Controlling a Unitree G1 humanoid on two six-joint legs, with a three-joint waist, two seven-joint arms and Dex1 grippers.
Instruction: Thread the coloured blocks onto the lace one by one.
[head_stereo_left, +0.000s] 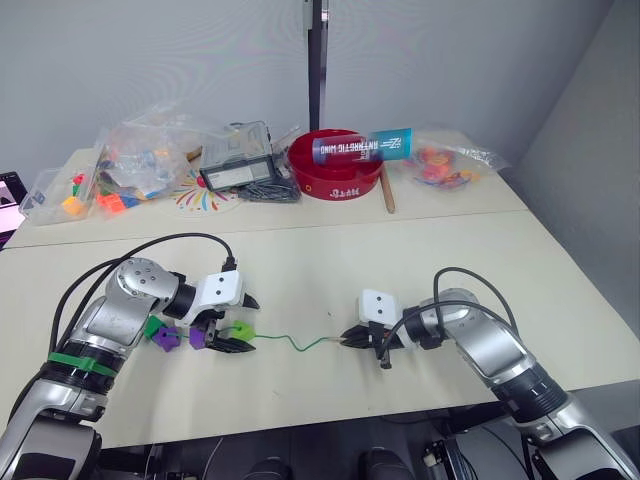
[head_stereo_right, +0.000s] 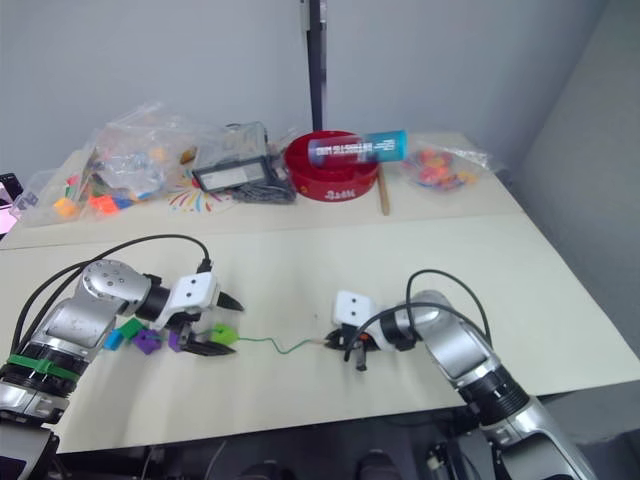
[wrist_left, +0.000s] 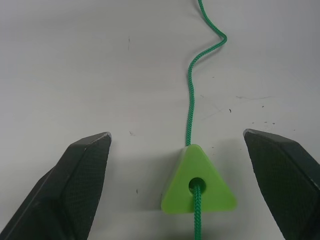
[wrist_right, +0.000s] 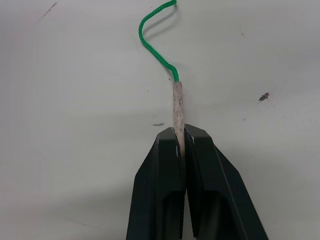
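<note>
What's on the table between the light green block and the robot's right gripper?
Just the lace, snaking across bare table from the light green block to the right gripper, seen from the head.

Head stereo pair — high vantage, facing forward and down over table (head_stereo_left: 300, 270); both eyes share whole scene, right eye slightly offset; left wrist camera — close, looking along own fingers at light green block (wrist_left: 198, 182) on lace (wrist_left: 190, 100); right wrist camera — close, same lace, pale tip end; wrist views share lace with head pair.
</note>
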